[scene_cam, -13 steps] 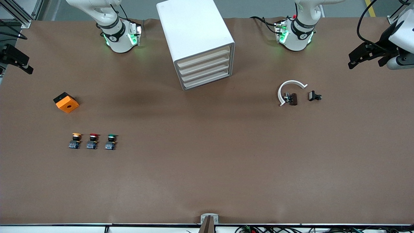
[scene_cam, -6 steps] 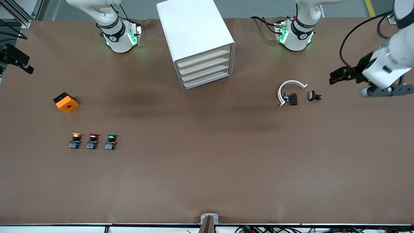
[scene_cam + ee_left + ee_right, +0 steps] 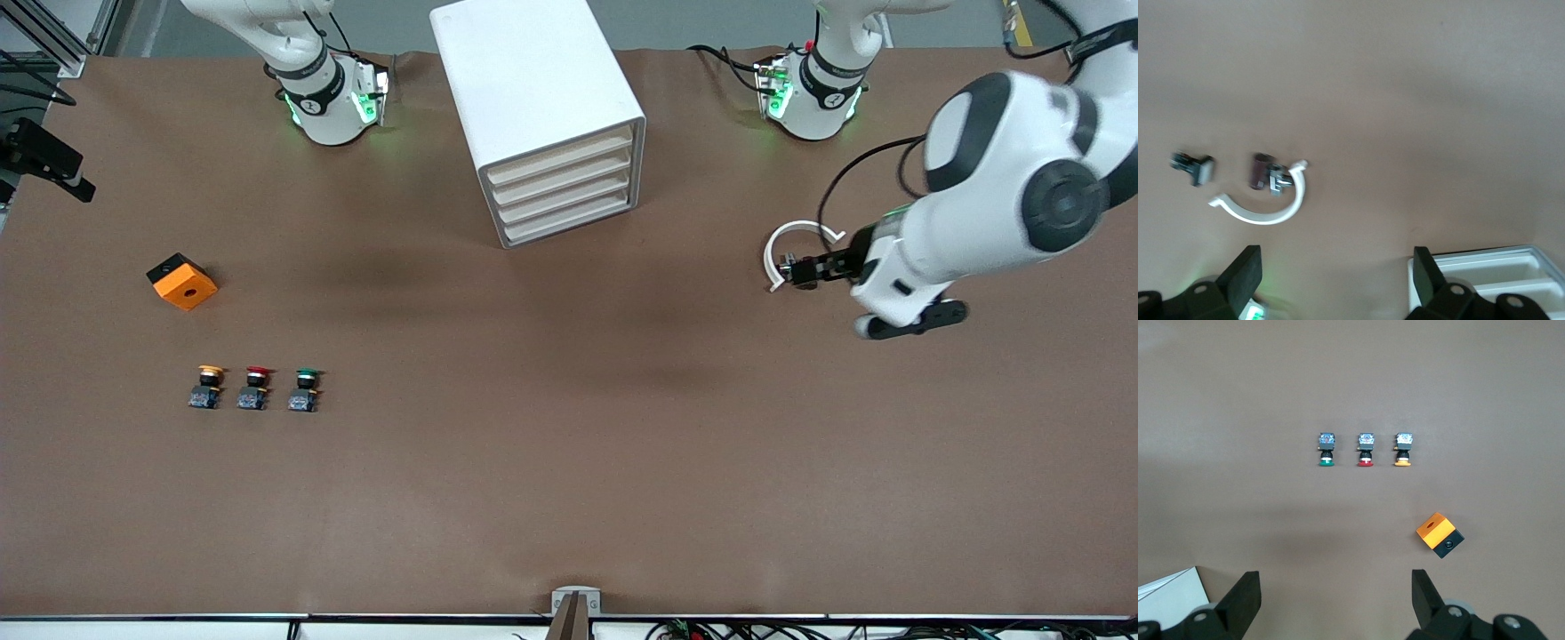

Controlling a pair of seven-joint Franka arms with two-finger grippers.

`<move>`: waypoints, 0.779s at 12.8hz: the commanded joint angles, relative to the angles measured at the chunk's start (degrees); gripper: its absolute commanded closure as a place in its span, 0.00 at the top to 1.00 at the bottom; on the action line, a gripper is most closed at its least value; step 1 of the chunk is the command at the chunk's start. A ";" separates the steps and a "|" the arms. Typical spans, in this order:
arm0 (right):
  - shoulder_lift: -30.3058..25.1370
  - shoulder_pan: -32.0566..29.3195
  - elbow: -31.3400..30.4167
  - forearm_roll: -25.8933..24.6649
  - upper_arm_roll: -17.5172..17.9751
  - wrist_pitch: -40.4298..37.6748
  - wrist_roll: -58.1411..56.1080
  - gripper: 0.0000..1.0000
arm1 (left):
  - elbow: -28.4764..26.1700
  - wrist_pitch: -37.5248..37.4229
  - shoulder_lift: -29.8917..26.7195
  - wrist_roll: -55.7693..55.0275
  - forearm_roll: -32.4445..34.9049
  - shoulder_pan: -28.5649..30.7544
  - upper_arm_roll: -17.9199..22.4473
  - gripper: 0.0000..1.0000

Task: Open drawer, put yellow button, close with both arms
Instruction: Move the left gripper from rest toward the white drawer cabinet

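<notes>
The yellow button (image 3: 208,387) looks small, light and hard; pinch its blocky bottom. The left gripper (image 3: 1335,283) and right gripper (image 3: 1336,603) both have fingers spread apart.

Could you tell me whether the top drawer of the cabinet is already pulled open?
No, the drawer sits flush with the three lower fronts of the cabinet.

Both grippers, left (image 3: 1331,283) and right (image 3: 1335,603), wide-fingered, aloft.
</notes>
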 commanded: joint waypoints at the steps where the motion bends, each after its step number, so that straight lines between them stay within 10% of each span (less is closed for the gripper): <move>1: -1.55 -0.31 -1.06 0.73 0.18 -0.14 1.09 1.00 | 1.80 1.01 3.70 -10.23 -0.79 -4.47 -0.19 1.00; 10: -1.55 -0.31 -1.06 0.47 0.18 -0.05 0.04 1.00 | 4.61 1.10 15.12 -61.28 -16.06 -14.86 -0.19 1.00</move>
